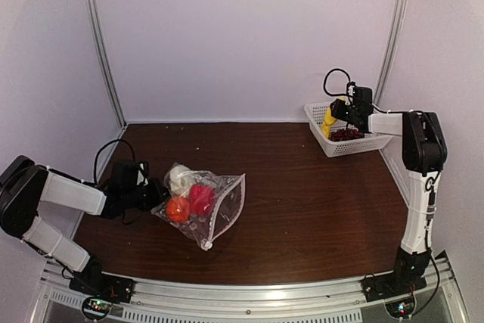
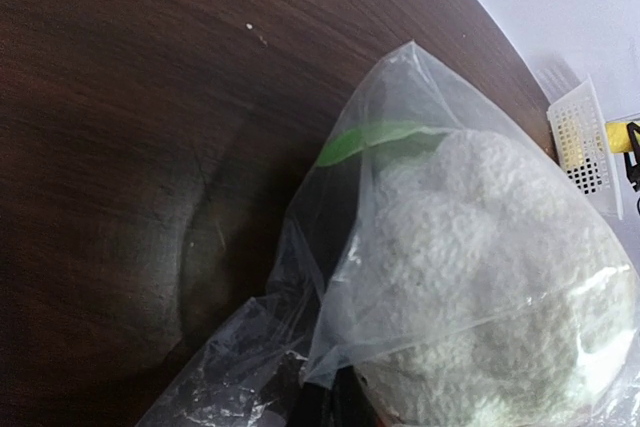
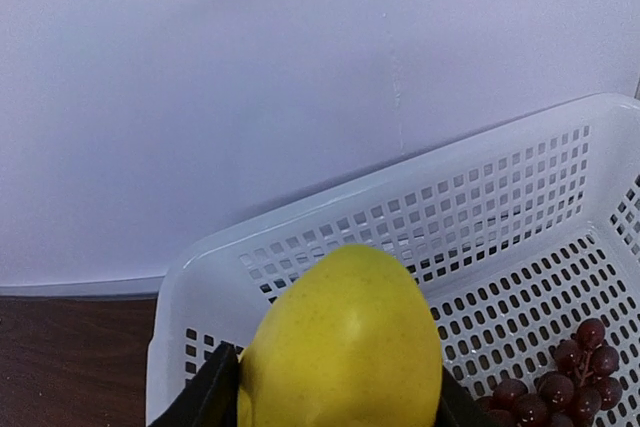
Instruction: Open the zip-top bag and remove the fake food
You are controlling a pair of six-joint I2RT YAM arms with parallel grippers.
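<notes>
L end effector [image 1: 155,191] is sitting shut, apparently pinching the closed end of the clear crinkly plastic zip-top bag [image 1: 219,218]. The bag is lying at the near-left part of the dark wood worktop [image 1: 310,209]. Its long axis is running approx. L-to-R away from that pinch, w/ the pinkish-white zip strip [image 1: 228,212] facing the worktop's middle, i.e. the R arm's side. Sitting inside: a white knobbly toy piece [image 1: 180,179], a red piece [image 1: 201,199] and an orange piece [image 1: 178,209].

R end effector [image 3: 335,402] is clamping a smooth yellow toy fruit [image 3: 345,332] over the white mesh plastic basket [image 1: 355,147] at the far-right corner, where a dark purple grape cluster [image 1: 346,134] is lying.

Judging: once the yellow fruit is dropped, the bag's mouth is lying well apart, diagonally near-left of the R end effector. L arm is nearer but is busy anchoring the bag, so the reach-in is falling to the R arm.
</notes>
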